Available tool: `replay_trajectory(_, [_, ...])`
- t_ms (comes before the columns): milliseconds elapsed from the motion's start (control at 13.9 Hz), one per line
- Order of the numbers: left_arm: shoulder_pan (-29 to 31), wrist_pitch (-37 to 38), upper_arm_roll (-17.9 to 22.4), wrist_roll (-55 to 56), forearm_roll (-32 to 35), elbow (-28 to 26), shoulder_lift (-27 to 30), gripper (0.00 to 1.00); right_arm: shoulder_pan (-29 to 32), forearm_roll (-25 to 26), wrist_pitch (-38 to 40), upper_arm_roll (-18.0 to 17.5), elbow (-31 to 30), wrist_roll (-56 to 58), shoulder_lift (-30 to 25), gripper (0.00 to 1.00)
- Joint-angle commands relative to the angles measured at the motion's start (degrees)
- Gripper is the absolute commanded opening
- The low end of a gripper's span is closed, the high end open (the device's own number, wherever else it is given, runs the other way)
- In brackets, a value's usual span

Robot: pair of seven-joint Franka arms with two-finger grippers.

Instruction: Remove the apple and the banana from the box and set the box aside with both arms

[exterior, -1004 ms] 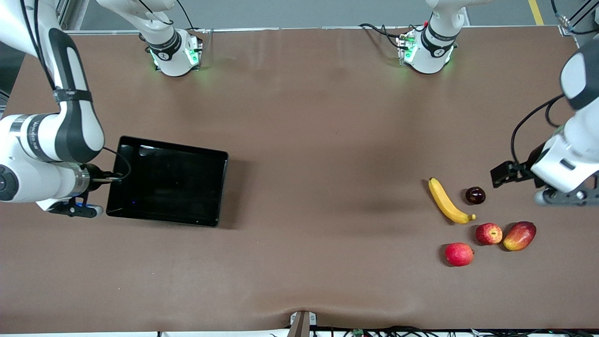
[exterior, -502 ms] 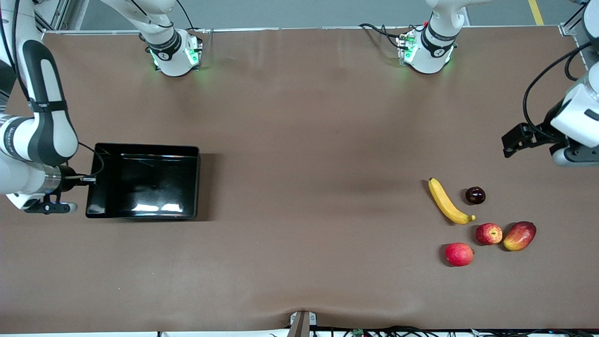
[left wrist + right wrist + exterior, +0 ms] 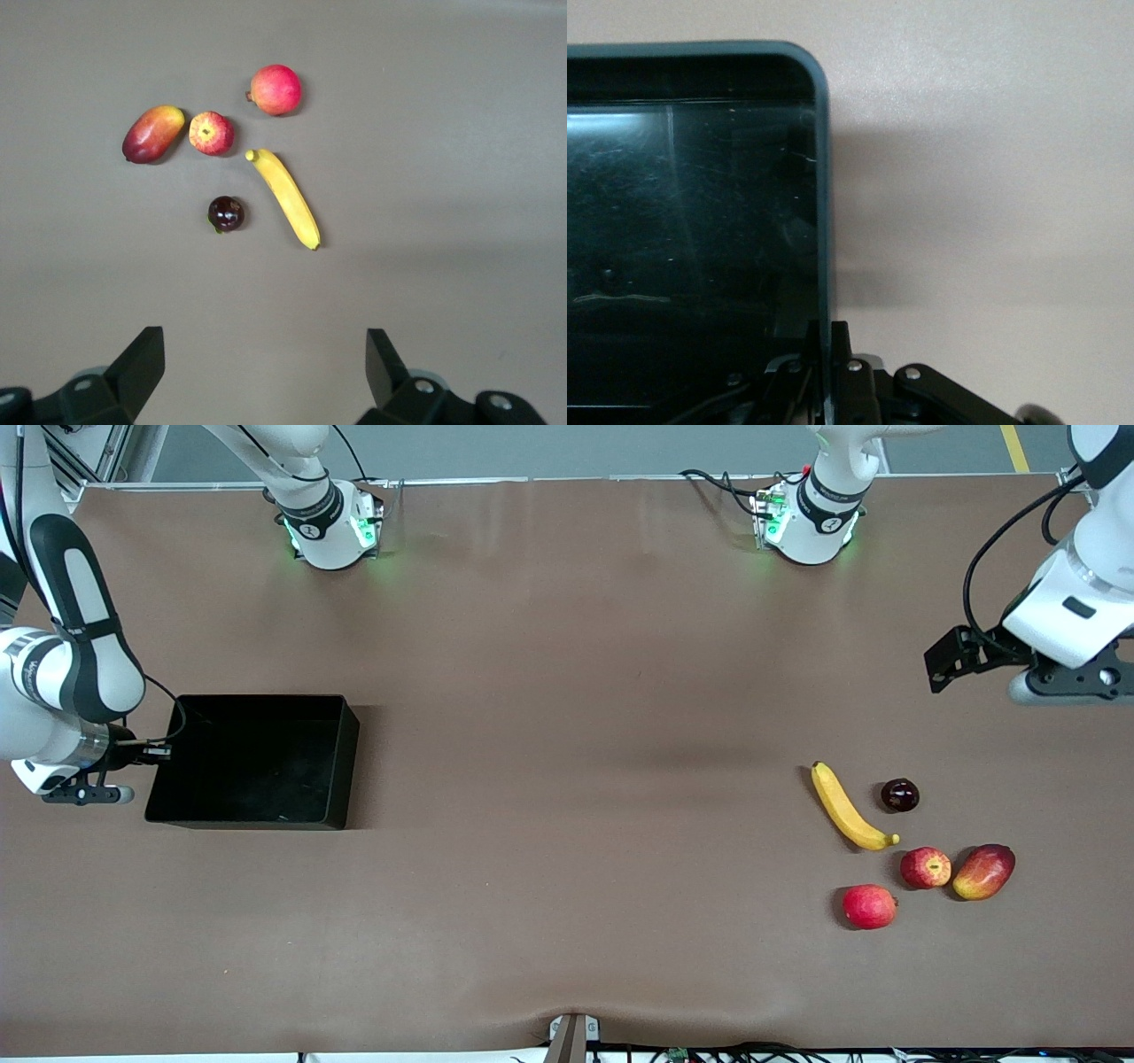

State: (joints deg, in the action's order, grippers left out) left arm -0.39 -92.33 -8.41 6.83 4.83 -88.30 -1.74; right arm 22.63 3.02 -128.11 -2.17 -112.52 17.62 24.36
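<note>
The black box [image 3: 252,766] is toward the right arm's end of the table, standing flat with its open top up. My right gripper [image 3: 158,753] is shut on its end wall; in the right wrist view the fingers [image 3: 830,338] pinch the thin rim [image 3: 822,221]. The yellow banana [image 3: 849,808] and the streaked red apple [image 3: 926,867] lie on the table toward the left arm's end, also seen as the banana [image 3: 285,197] and the apple [image 3: 211,133]. My left gripper [image 3: 941,662] hangs open over bare table, apart from the fruit, its fingertips [image 3: 142,359] wide apart and empty.
A plain red round fruit [image 3: 869,906], a red-yellow mango [image 3: 983,871] and a small dark fruit [image 3: 899,794] lie close around the banana and apple. The brown table [image 3: 576,735] spreads wide between box and fruit. Both arm bases [image 3: 328,522] stand along its edge farthest from the front camera.
The right gripper has carried the box toward the right arm's end of the table and set it down. The left gripper has drawn away from the fruit, still open.
</note>
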Motion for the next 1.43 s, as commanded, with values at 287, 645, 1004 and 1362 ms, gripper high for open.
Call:
replay_trajectory(287, [-0.66,0.22,1.38,-0.68,-2.46,-4.42,3.67,1.00,0.41,-0.30,12.30,-1.87,6.66,2.42,-1.77,1.00])
replay_trajectory(645, [-0.49,0.31,1.47,-0.94,-2.46,-5.04,4.11,1.00,-7.85,-3.29,33.68,-2.49,31.53,2.24,-0.64,1.00])
replay_trajectory(1004, [0.04,0.40,1.47,-1.91,-2.55,-6.09,4.73,1.00,-15.48,-4.61,40.37,-2.76,35.44,-11.40,-7.46,1.00])
replay_trajectory(1362, [0.65,1.36,1.65,-1.91,-2.55,-5.83,4.82,1.00,-23.68,-4.61,44.96,-2.84,35.00,-28.96,-17.58,1.00])
